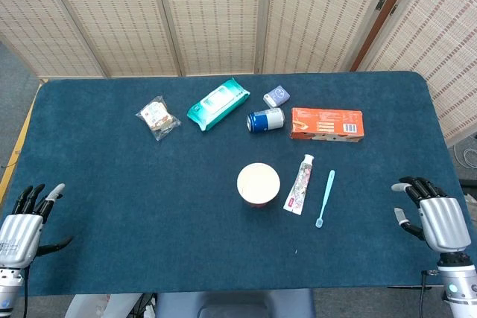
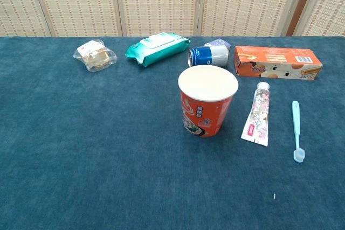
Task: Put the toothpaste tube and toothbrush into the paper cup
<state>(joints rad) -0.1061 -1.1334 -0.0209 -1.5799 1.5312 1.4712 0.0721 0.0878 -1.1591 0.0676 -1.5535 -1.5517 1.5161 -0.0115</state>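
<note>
**Cup, tube and brush side by side, both hands idle**

The paper cup (image 2: 207, 106) stands upright near the middle of the bench (image 1: 112, 206). Just to its right lies the toothpaste tube (image 2: 257, 115), cap toward the far edge, and beyond that the toothbrush (image 2: 296, 130), bristles toward the near edge. The left hand (image 1: 22, 225) and right hand (image 1: 436, 217) hover at the near corners, fingers spread, holding nothing.

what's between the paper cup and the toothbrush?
The toothpaste tube lies between paper cup and toothbrush, touching neither. Clearest in the chest view.
</note>
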